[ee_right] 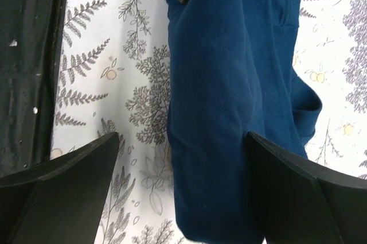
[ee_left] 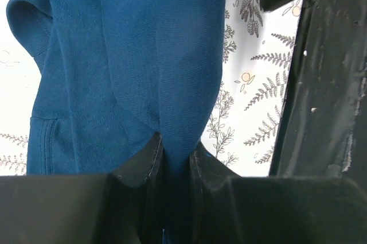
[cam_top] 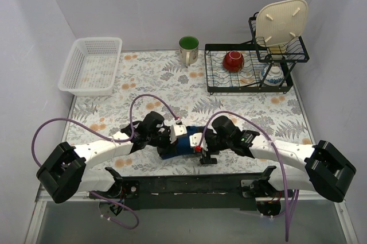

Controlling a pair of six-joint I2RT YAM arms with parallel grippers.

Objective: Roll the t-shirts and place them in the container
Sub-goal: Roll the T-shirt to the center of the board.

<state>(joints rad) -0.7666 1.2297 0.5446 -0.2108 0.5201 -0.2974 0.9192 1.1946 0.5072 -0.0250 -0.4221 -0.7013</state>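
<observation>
While the left gripper (ee_left: 175,146) pinches the t-shirt (ee_left: 143,54) and the right gripper (ee_right: 183,138) spreads over it, roll tightly and evenly.

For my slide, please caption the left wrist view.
Left gripper shut on a fold of the navy t-shirt, fern-print tablecloth beside it.

The dark navy-blue t-shirt (cam_top: 174,151) is lying bunched into a small, compact bundle low in the centre of the top view. In the left wrist view its soft knit cloth is filling the upper left and centre, one fold narrowing toward the bottom centre, where the left gripper (ee_left: 175,149) is pinching it. In the right wrist view it is running as a long folded band down the centre-right.
</observation>
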